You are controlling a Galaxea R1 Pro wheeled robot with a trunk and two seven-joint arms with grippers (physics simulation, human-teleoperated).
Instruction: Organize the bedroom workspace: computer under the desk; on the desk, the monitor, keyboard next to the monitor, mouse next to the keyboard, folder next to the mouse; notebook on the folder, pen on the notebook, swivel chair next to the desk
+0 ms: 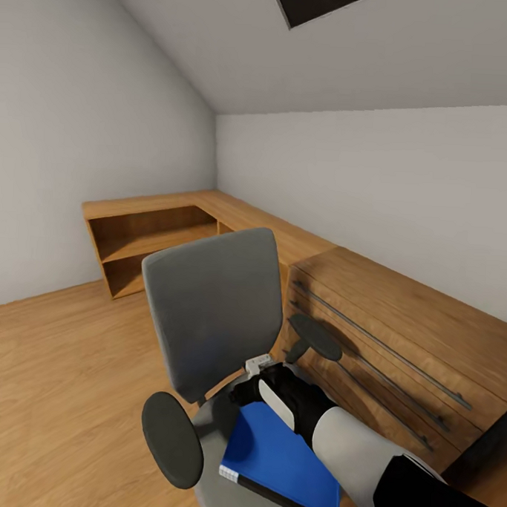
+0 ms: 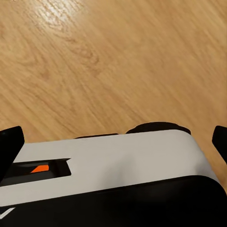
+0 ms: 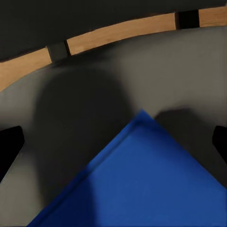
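the folder (image 1: pixel 284 456) lies on the chair (image 1: pixel 209 311) seat, not yet lifted, so the desk work looks undone; right gripper (image 1: pixel 255 384) hovers over its corner, both grippers' jaws wide and empty.

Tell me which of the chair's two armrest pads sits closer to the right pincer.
The pad on the drawer-cabinet side, just beyond the right pincer hovering over the blue folder. The other pad lies nearer the open floor, across the seat.

We see matt grey cloth on the swivel chair (image 1: pixel 209 311), a smooth glossy blue folder (image 1: pixel 287 463), and satin-finished wood floor (image 1: pixel 54 369).
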